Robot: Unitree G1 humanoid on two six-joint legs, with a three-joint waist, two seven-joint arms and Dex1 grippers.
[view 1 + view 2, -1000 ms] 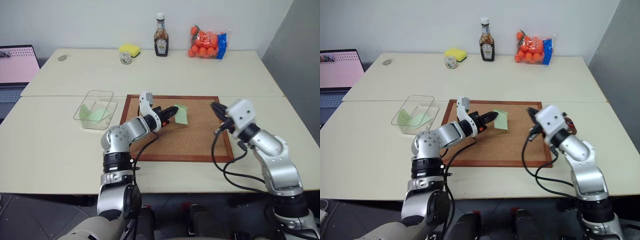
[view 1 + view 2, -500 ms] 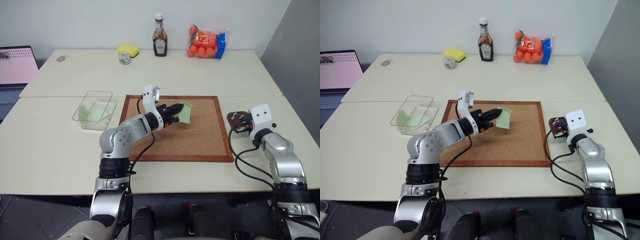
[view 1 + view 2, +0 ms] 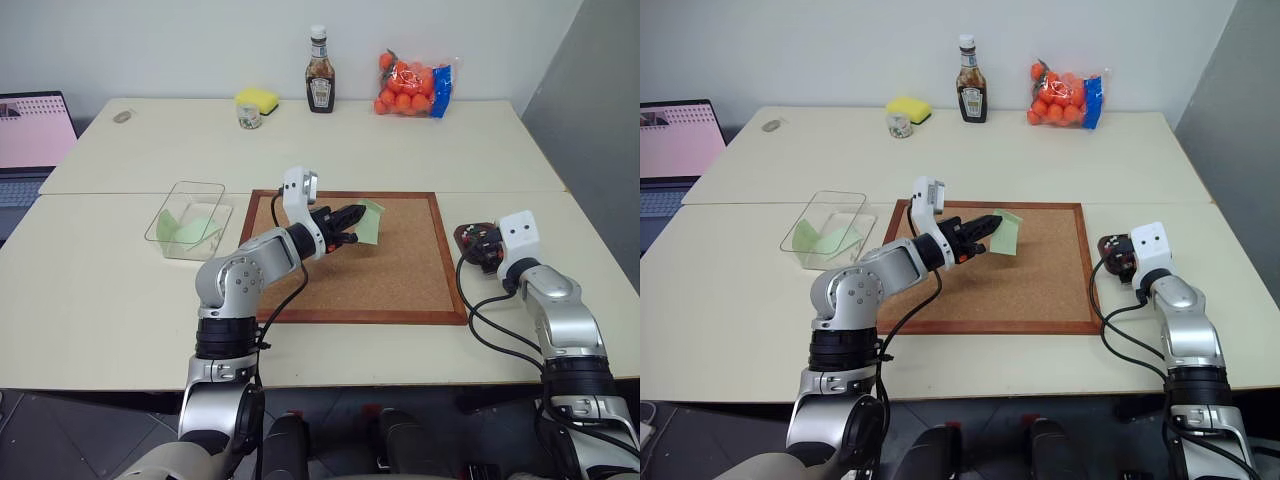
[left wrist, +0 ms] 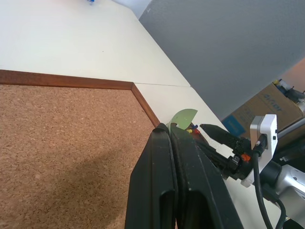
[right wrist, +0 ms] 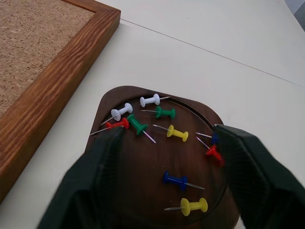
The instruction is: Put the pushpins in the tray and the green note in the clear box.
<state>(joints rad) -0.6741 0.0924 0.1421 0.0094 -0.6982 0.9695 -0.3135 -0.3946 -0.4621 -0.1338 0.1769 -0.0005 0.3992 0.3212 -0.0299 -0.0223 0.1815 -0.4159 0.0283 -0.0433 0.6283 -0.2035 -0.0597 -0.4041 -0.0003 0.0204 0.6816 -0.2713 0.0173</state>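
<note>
My left gripper (image 3: 352, 215) is shut on the green note (image 3: 369, 223) and holds it just above the corkboard's far part; the note's edge (image 4: 183, 117) sticks out past the closed fingertips. At the right, my right gripper (image 5: 169, 130) stands open over the tray (image 5: 152, 167), a dark brown dish (image 3: 468, 236) beside the corkboard's right edge. Several pushpins (image 5: 177, 134) in white, green, red, yellow and blue lie in the tray between the spread fingers. The clear box (image 3: 192, 218) sits left of the corkboard with pale green paper in it.
The wood-framed corkboard (image 3: 400, 270) lies between my arms. Along the table's far side stand a sauce bottle (image 3: 320, 83), a bag of oranges (image 3: 415, 85), a yellow sponge (image 3: 259, 98) and a small jar (image 3: 250, 117). A laptop (image 3: 30, 140) is at the far left.
My right gripper swung right and down from the corkboard's right edge to the tray, then opened over it. My left gripper kept its hold on the note and rolled slightly.
</note>
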